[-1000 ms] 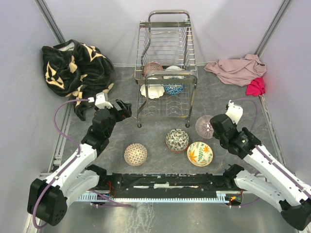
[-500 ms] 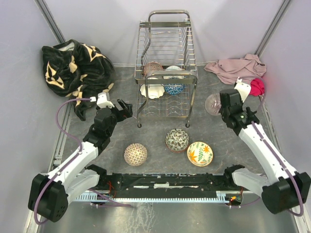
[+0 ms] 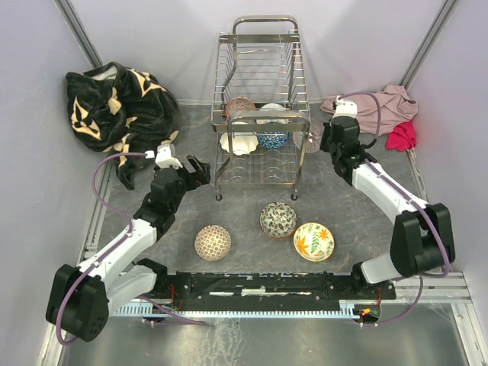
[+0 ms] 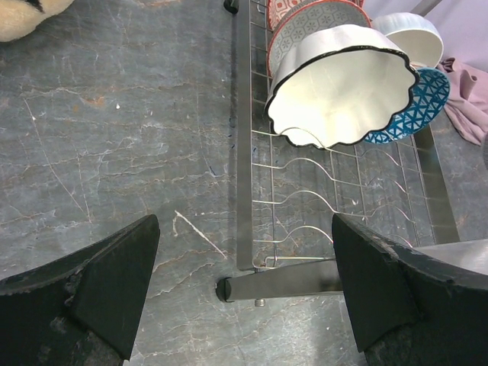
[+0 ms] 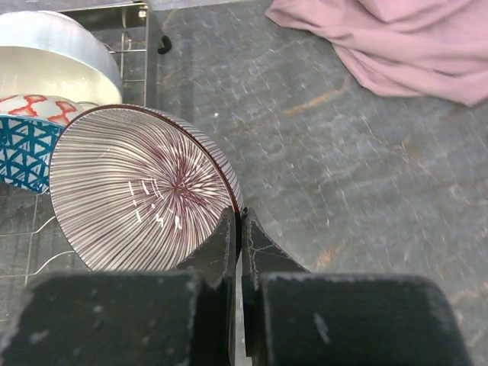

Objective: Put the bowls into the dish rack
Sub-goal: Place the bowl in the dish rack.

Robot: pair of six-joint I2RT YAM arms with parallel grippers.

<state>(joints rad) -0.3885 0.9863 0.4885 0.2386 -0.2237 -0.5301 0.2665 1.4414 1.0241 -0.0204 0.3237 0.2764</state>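
Observation:
The chrome wire dish rack [image 3: 263,91] stands at the back centre. Its lower tier holds a white scalloped bowl [image 3: 239,142], a blue patterned bowl [image 3: 272,139] and others behind them. My right gripper [image 3: 323,142] is shut on the rim of a purple-striped bowl [image 5: 141,187], held on edge against the rack's right side [image 5: 146,34]. My left gripper [image 4: 244,229] is open and empty over the rack's front-left foot [image 4: 223,289], facing the white scalloped bowl [image 4: 335,95]. Three bowls sit on the table: a beige one [image 3: 213,242] and a dark patterned one [image 3: 277,219] upside down, and a yellow floral one [image 3: 313,241] upright.
A black and cream blanket [image 3: 118,107] is heaped at the back left. A pink cloth [image 3: 374,107] and a red cloth [image 3: 402,136] lie at the back right, close behind my right arm. Walls close in the table on three sides.
My right arm has carried the striped bowl from the table's right front back and left to the rack's right side. The left arm has hardly moved.

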